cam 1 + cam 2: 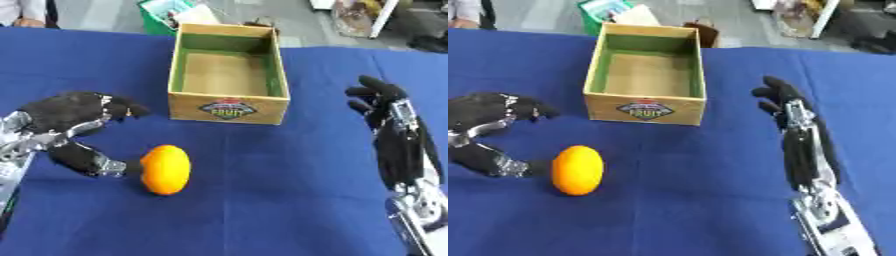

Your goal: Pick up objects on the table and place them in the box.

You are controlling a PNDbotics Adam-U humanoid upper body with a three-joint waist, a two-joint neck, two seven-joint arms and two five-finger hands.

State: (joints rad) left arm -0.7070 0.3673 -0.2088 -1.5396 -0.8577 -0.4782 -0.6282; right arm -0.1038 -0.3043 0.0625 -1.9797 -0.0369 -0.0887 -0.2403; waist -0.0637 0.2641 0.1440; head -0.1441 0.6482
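Lying on the blue table cloth (262, 200), an orange round fruit (165, 169) sits toward the near left, well in front of the box (229, 107) and a little to its left. The box is a cardboard one with a green inner lining and a fruit logo on its front wall; it stands upright at the middle of the far half of the cloth, its top open and its bare brown floor showing with nothing in it. The left hand (66, 117) comes in from the left edge just beside the fruit, its fingers spread apart in a wide arc: the upper fingers curve over toward the box side, and the thumb (96, 162) reaches along the cloth below, its tip at the fruit's left side and seemingly touching it, though the contact is hard to make out. The fruit is not enclosed by the hand and rests on the cloth. The right hand (798, 130) lies at the right side of the table, well apart from both fruit and box, fingers pointing away toward the far edge, relaxed and only slightly bent, holding nothing. Beyond the table's far edge, a green container (166, 15) stands on the grey floor behind the box.
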